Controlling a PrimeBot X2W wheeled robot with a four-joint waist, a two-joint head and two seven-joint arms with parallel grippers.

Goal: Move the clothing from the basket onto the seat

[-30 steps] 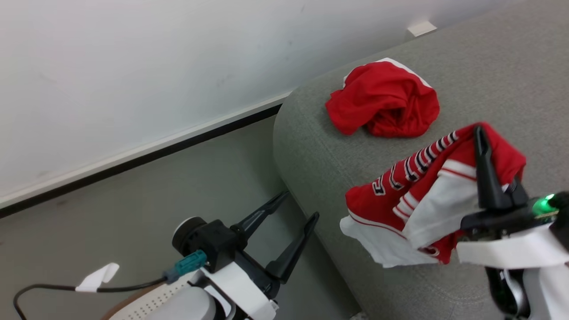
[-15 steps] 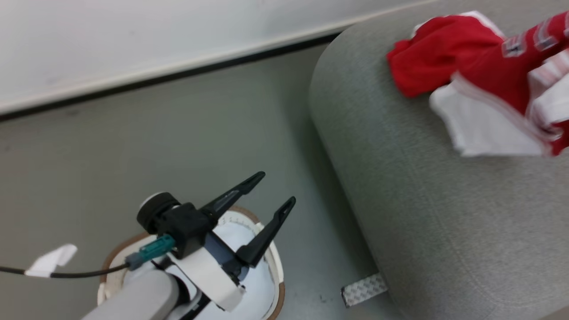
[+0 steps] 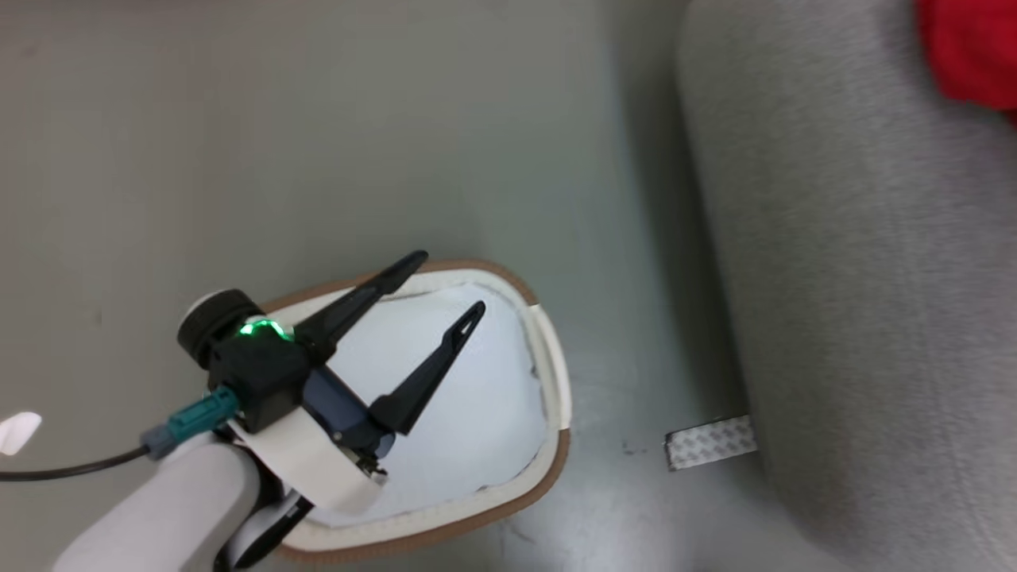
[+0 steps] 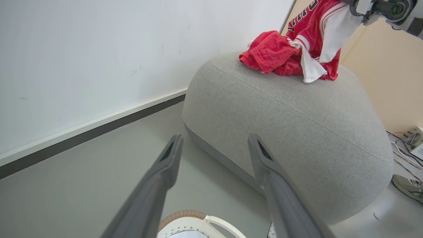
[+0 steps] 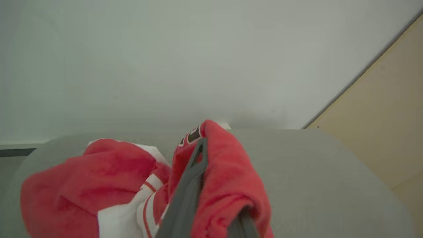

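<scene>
Red jersey [image 5: 228,178] clamped in my right pincer [image 5: 202,155], seat [image 5: 314,172] beneath | I can't read its lettering | left pincer [image 3: 450,281] apart, basket [image 3: 556,373] below it.

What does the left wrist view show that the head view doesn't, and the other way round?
Left wrist view adds: the jersey hanging from the shut right pincer over the seat, a crumpled red garment lying beside it, the wall and a grey shoe.
Head view adds: the basket's white inside, a patterned tape strip on the floor, and the green light on the left pincer.
Both share: the seat, the basket's brown rim, the floor, the left pincer's open fingers.
</scene>
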